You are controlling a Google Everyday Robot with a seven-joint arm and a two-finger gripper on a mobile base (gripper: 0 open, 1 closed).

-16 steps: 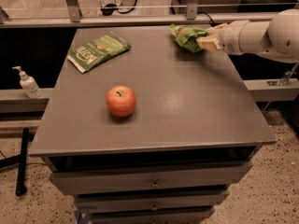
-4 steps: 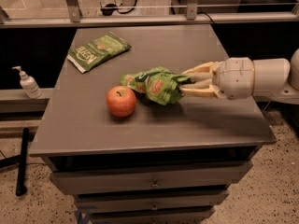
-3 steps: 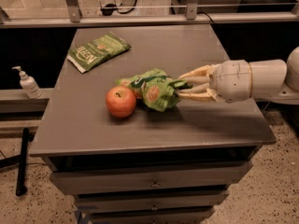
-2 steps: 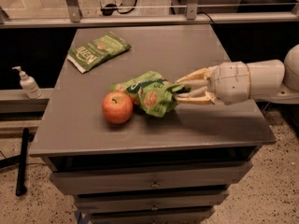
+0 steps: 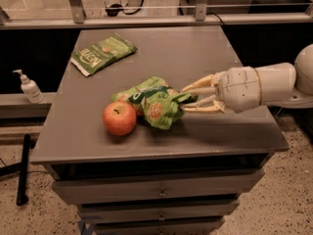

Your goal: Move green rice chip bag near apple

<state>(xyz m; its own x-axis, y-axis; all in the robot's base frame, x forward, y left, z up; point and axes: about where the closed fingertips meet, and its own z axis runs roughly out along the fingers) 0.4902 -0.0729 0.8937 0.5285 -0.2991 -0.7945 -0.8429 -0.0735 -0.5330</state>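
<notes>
The green rice chip bag (image 5: 154,102) lies on the grey table (image 5: 195,53), its left end touching the apple (image 5: 119,118). The apple is red-orange and stands near the table's front left, stem up. My gripper (image 5: 190,99) reaches in from the right, low over the table. Its pale fingers (image 5: 198,88) are opening at the bag's right end, one above it and one below.
A flat darker green packet (image 5: 102,53) lies at the table's back left. A soap pump bottle (image 5: 29,87) stands on a ledge to the left. The table's front edge is just below the apple. Drawers sit underneath, and a metal rail runs behind.
My gripper carried the bag from the back right to the apple, then moved it a little further left and forward. The bag nudged the apple slightly left and toward the front.
</notes>
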